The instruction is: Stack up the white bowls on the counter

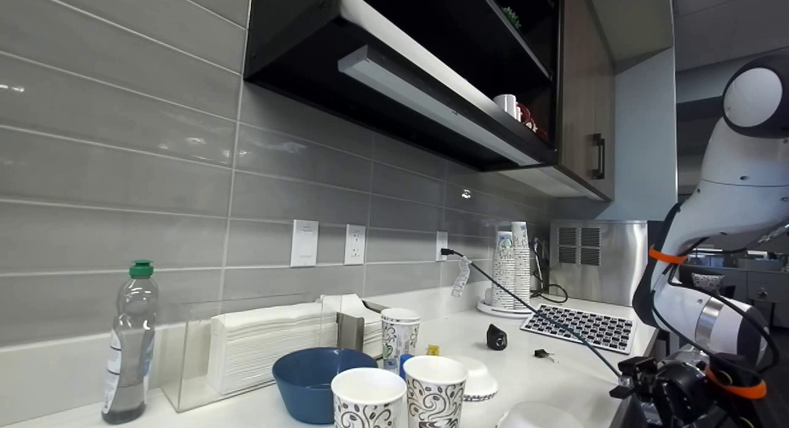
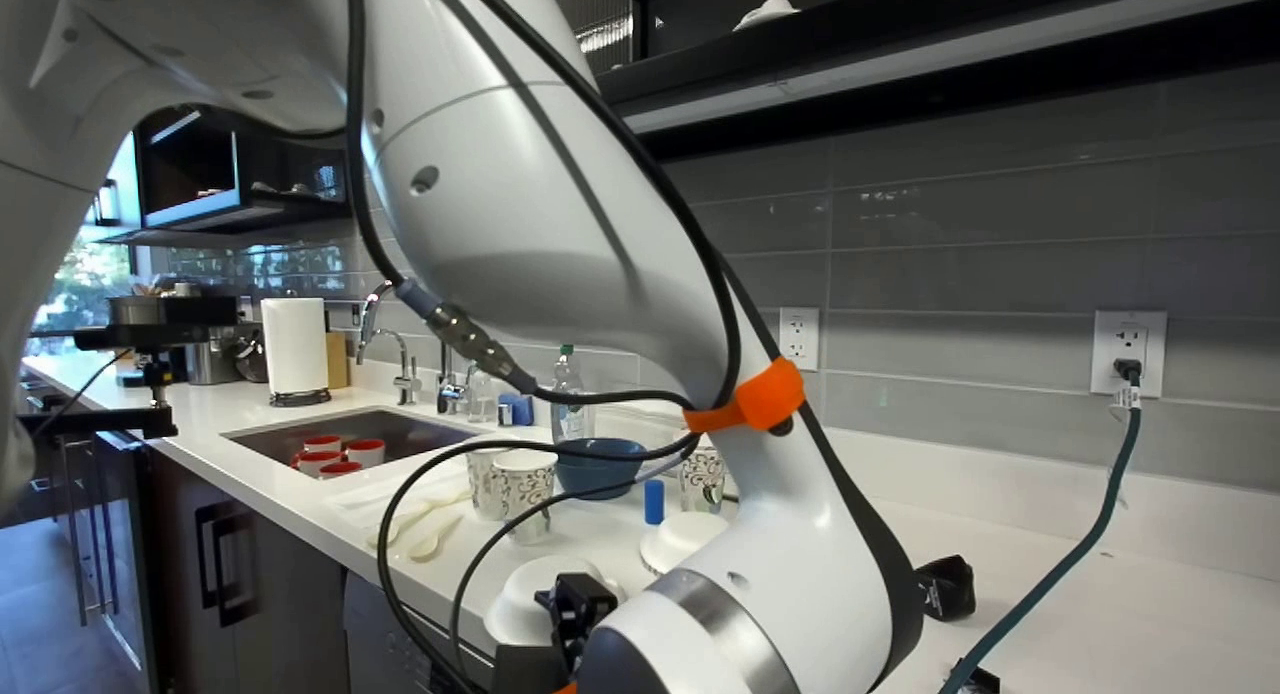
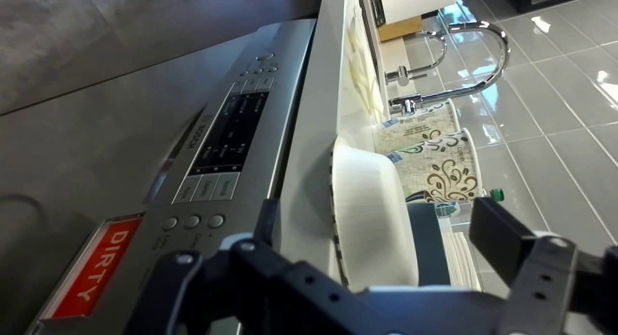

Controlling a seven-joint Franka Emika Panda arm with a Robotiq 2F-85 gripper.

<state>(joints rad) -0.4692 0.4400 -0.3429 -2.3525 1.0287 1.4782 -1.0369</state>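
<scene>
A white bowl (image 3: 372,214) stands upside down near the front edge of the white counter (image 3: 316,132), its dark-patterned rim down. It also shows in both exterior views (image 1: 536,417) (image 2: 530,604). A second upturned white bowl (image 2: 672,541) stands farther back; it also shows in an exterior view (image 1: 479,378). My gripper (image 3: 386,221) is open and empty, turned sideways. In the wrist view the near bowl lies ahead of it, in the gap between the fingers, with one finger on the rim side and one beyond the base. The gripper shows in both exterior views (image 1: 625,380) (image 2: 575,604).
Two patterned cups (image 1: 435,388) (image 1: 368,394) and a dark-blue bowl (image 1: 314,385) stand near the white bowls. Behind are a napkin holder (image 1: 271,341) and a bottle (image 1: 130,348). A cable (image 1: 524,301) crosses the counter. A dishwasher front (image 3: 227,132) lies below the counter edge.
</scene>
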